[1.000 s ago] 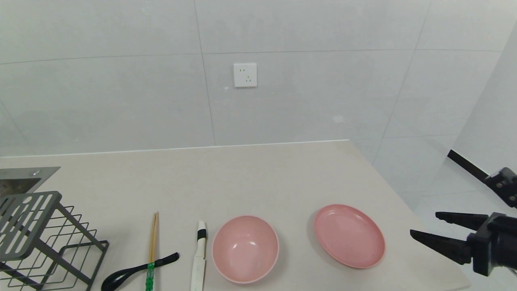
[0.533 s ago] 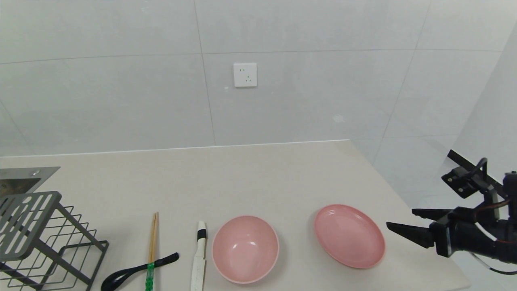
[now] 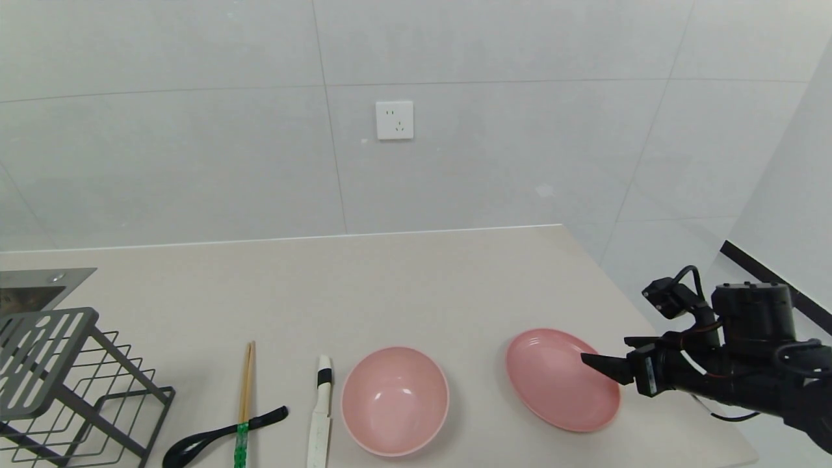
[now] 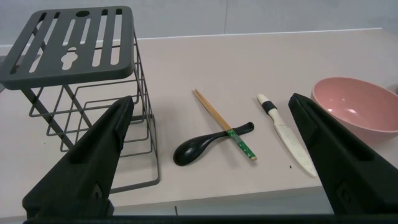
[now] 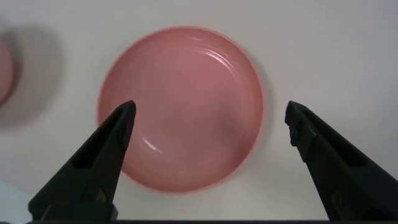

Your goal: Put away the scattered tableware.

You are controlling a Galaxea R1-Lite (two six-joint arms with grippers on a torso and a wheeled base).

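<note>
A pink plate (image 3: 559, 383) lies on the counter at the right, with a pink bowl (image 3: 394, 400) to its left. Further left are a white knife (image 3: 320, 416), wooden chopsticks (image 3: 245, 396) and a black spoon (image 3: 221, 432) crossed under them. My right gripper (image 3: 604, 351) hangs open above the plate's right rim; in the right wrist view the plate (image 5: 180, 109) sits between its spread fingers (image 5: 93, 168). My left gripper (image 4: 211, 99) is open, held back from the counter's near edge, facing the chopsticks (image 4: 224, 124), spoon (image 4: 199, 146), knife (image 4: 286, 134) and bowl (image 4: 357, 112).
A dark wire rack (image 3: 58, 383) with a slotted top stands at the counter's left; in the left wrist view the rack (image 4: 68, 43) is beside the chopsticks. A sink corner (image 3: 39, 286) lies behind it. The counter's right edge (image 3: 650, 325) runs just past the plate.
My right gripper has swung in from beyond the counter's right edge, moving left until its fingertips are above the plate's right rim. The tableware has not moved.
</note>
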